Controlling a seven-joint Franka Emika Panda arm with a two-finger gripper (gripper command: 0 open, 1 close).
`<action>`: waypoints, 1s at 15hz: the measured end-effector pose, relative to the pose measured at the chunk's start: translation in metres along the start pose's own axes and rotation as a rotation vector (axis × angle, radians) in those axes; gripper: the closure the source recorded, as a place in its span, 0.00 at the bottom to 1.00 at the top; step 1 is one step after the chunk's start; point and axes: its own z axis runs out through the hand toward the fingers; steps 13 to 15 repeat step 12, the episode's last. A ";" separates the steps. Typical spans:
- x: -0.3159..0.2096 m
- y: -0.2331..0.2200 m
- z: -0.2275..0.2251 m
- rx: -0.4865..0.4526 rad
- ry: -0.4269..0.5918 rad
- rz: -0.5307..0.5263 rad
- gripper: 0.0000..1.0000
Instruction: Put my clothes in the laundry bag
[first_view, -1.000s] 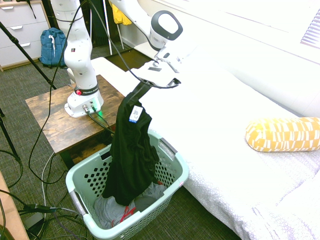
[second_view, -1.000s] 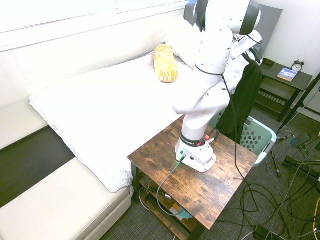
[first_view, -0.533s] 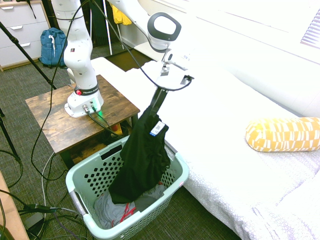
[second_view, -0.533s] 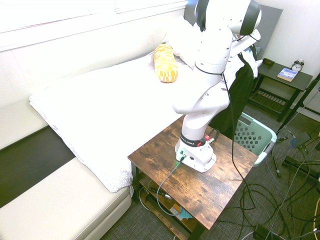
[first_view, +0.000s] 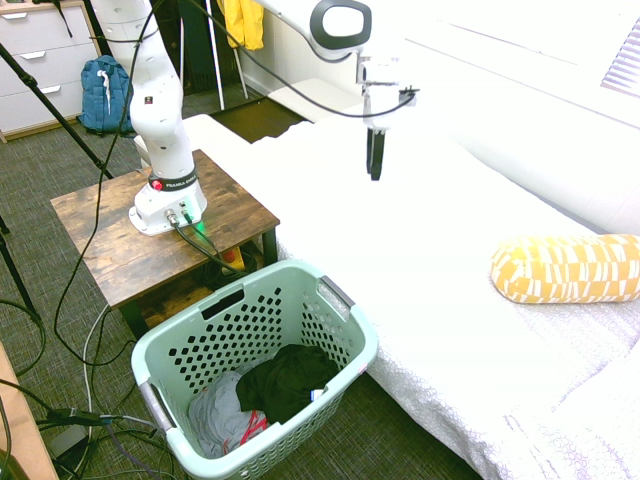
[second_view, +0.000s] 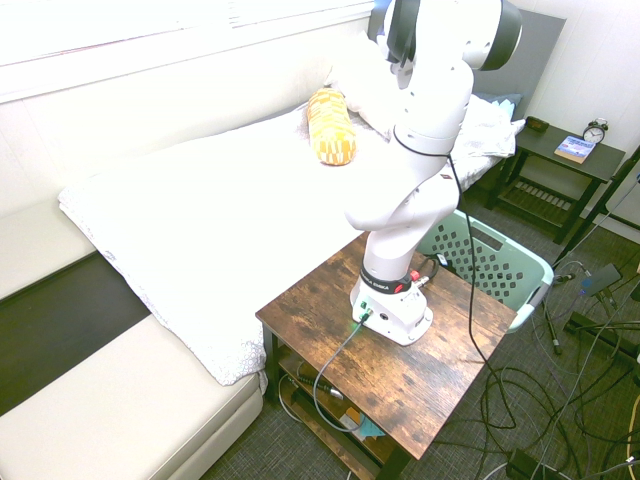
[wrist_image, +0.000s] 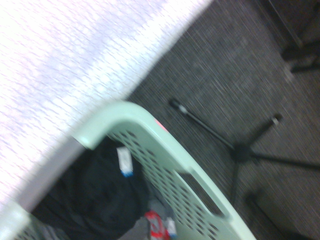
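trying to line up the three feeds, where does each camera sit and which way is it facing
First exterior: high, floor side of the laundry bag, facing the bed; arm and gripper show.
Second exterior: opposite side, beyond the wooden table, facing the bed; arm only.
Wrist: looks down at the clothes in the bag; no body.
Shared: all three show bag and bed.

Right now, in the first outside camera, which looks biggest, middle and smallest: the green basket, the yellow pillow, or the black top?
1. Green basket, clearly the biggest.
2. Yellow pillow, the middle one.
3. Black top, smallest, but it is crumpled inside the basket, so it only looks that small.
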 end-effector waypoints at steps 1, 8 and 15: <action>-0.023 -0.040 -0.016 0.061 0.029 -0.034 0.00; -0.290 -0.276 -0.077 0.277 0.097 -0.491 0.00; -0.431 -0.312 -0.122 0.353 0.087 -0.697 0.00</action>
